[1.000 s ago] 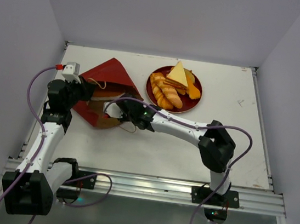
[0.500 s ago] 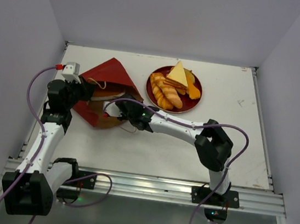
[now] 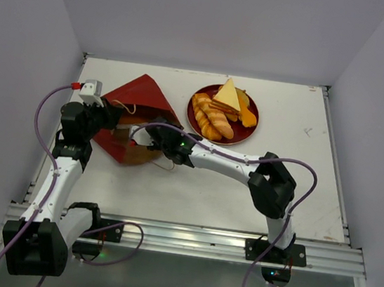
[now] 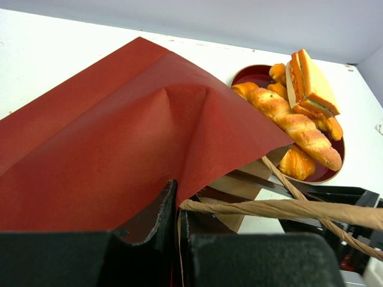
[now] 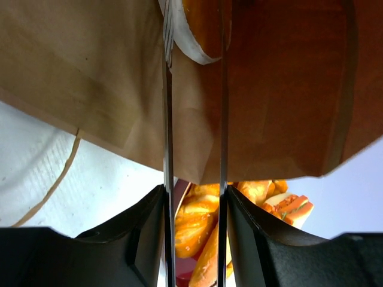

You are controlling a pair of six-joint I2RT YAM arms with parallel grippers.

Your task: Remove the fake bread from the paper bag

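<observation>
The dark red paper bag (image 3: 138, 94) lies on its side at the left, its mouth facing right. My left gripper (image 3: 111, 115) is shut on the bag's upper edge (image 4: 108, 137) and holds it up; in the left wrist view the gripper (image 4: 178, 209) has paper between the fingers. My right gripper (image 3: 139, 133) reaches into the mouth. Its jaws stand a narrow gap apart (image 5: 192, 12), with an orange, white-rimmed piece of fake bread (image 5: 200, 27) at the tips inside the brown lining (image 5: 90, 78). A braided loaf (image 3: 209, 117) and sandwich wedge (image 3: 228, 95) lie on the plate.
The round dark red plate (image 3: 241, 137) with several breads stands right of the bag, at the back middle; it also shows in the left wrist view (image 4: 254, 75). A cord handle (image 4: 287, 208) hangs across the bag mouth. Grey walls close in the table on three sides.
My right gripper has moved slightly toward the back, inside the bag mouth. The left gripper and the bag's held edge have stayed in place.
</observation>
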